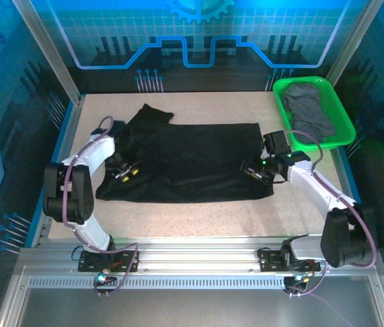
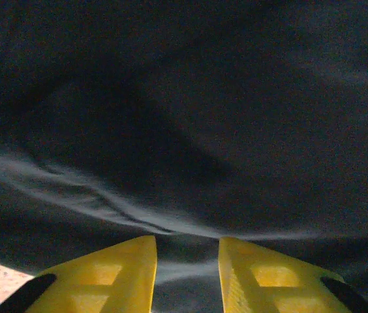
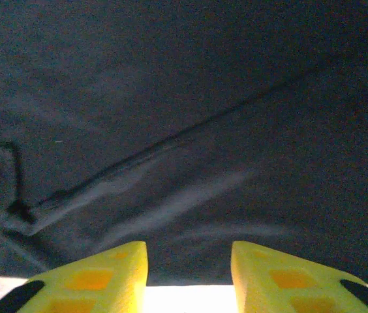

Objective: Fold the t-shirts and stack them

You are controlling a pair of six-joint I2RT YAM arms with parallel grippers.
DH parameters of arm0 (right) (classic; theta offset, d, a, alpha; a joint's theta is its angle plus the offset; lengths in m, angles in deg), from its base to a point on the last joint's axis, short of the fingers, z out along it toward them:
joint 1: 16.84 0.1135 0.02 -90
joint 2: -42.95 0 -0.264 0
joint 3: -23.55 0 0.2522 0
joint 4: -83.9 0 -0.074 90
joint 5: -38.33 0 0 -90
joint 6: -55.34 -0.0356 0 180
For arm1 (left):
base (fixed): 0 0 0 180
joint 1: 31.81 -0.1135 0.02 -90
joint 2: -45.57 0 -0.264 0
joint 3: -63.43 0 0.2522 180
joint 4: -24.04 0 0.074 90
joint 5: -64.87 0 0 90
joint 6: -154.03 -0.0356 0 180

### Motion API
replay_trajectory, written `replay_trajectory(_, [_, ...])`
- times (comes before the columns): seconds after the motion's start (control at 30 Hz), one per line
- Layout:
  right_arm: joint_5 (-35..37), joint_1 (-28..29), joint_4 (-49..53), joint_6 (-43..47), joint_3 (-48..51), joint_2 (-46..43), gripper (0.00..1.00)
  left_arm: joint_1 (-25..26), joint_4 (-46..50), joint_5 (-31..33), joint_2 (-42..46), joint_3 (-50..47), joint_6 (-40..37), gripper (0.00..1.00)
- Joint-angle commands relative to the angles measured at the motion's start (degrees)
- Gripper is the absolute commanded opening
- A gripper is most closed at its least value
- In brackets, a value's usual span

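- One soft black cloth t-shirt [image 1: 199,160] lies spread on the speckled beige tabletop [image 1: 199,214], just beside the bright green plastic basket [image 1: 302,80], off its near-left corner. It is mostly flat. One sleeve sticks out on the side far from the basket.
- No finished fold or stack shows, so I judge the task to be at its early stage.
- Several crumpled dark grey t-shirts [image 1: 308,109] sit heaped inside the basket, unfolded and waiting.
- The right gripper [image 1: 254,170] [image 3: 189,244] is at the shirt edge nearest the basket. Its yellow fingers are parted, with bare table in the gap and nothing pinched.
- The left gripper [image 1: 127,172] [image 2: 187,241] is at the shirt end farthest from the basket. Its fingers are also spread, with cloth lying under the gap, apparently not clamped.
- Left to do, by my reading: fold the black shirt, then take, fold and stack each grey one.
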Motion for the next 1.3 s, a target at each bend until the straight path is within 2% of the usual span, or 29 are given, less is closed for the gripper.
replay_trajectory(0.0, [4.49, -1.72, 5.27, 3.06, 0.36, 2.84, 0.38, -3.33, -2.26, -2.15, 1.69, -4.3, 1.48, 0.29])
replay_trajectory(0.27, [7.7, -3.99, 8.84, 6.72, -3.84, 13.54, 0.38, -13.29, -2.91, 1.18, -3.55, -5.94, 2.42, 0.24])
replay_trajectory(0.57, [12.0, -4.45, 17.03, 4.44, -11.09, 25.71, 0.4, -17.34, -3.19, 0.37, 3.64, -14.41, 7.8, 0.24])
replay_trajectory(0.67, [13.6, -4.49, 18.67, 3.77, -11.25, 27.46, 0.39, -19.32, -3.54, -1.11, 3.39, -16.15, 8.08, 0.25])
replay_trajectory(0.8, [15.23, -4.75, 18.79, 2.33, -9.43, 25.61, 0.39, -21.74, -4.13, -2.48, 5.21, -18.02, 8.7, 0.25])
replay_trajectory(0.97, [15.99, -4.17, 16.94, 1.93, -9.55, 17.44, 0.39, -21.06, -2.49, -2.31, 10.56, -15.91, 9.24, 0.27])
replay_trajectory(1.07, [13.79, -3.69, 13.46, 3.58, -10.45, 14.15, 0.4, -16.16, -1.6, -1.44, 13.95, -12.87, 10.17, 0.29])
replay_trajectory(1.17, [10.29, -3.81, 9.83, 7.4, -12.26, 15.71, 0.39, -10.37, -3.96, -4.12, 12.93, -10.25, 11.82, 0.3])
replay_trajectory(1.27, [11.22, -3.9, 11.05, 11.36, -16.01, 20.23, 0.38, -6.96, -7.61, -8.1, 8.47, -8.6, 13.06, 0.3])
